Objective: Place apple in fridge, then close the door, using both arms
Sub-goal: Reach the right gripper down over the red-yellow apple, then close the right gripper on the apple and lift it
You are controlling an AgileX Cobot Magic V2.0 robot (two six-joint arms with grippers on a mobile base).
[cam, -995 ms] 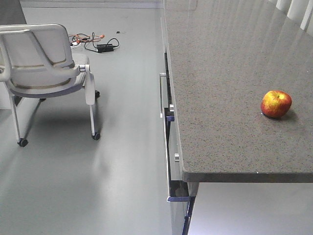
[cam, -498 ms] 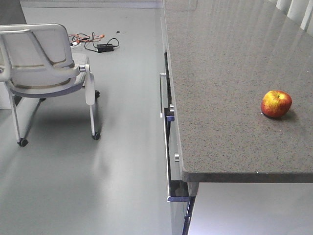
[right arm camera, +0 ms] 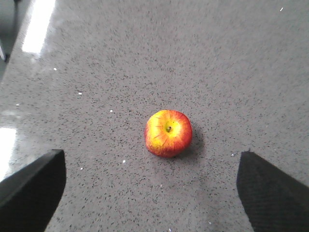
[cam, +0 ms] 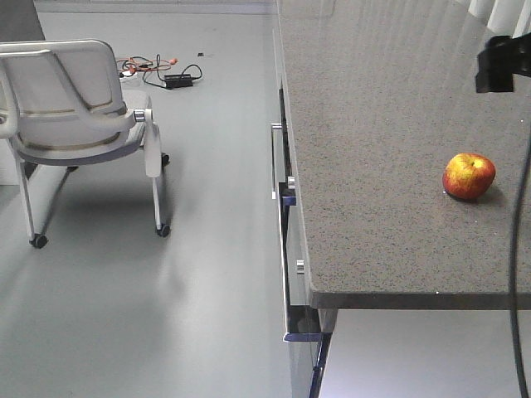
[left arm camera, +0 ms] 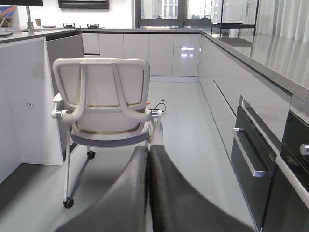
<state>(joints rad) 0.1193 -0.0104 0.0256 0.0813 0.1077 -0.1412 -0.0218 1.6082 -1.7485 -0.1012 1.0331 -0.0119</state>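
The apple (cam: pixel 469 176), red with a yellow patch, rests on the speckled grey counter (cam: pixel 382 124) near its right side. In the right wrist view the apple (right arm camera: pixel 168 133) lies stem up just ahead of my right gripper (right arm camera: pixel 150 165). That gripper is open, its black fingers (right arm camera: pixel 34 186) wide apart above the counter and touching nothing. A black part of the right arm (cam: pixel 503 63) and its cable (cam: pixel 519 249) show beyond the apple. My left gripper (left arm camera: pixel 147 148) is shut and empty, held above the floor facing a chair. The fridge and its door are out of view.
A white wheeled chair (cam: pixel 75 108) stands on the floor left of the counter, in front of the left gripper (left arm camera: pixel 104 104). Cables and a power brick (cam: pixel 166 73) lie on the floor behind it. Dark drawers with metal handles (left arm camera: pixel 251 157) run under the counter. A white cabinet (left arm camera: pixel 24 101) stands at left.
A black part of the right arm and its cable have come into the front view at the upper right. The apple has stayed where it was.
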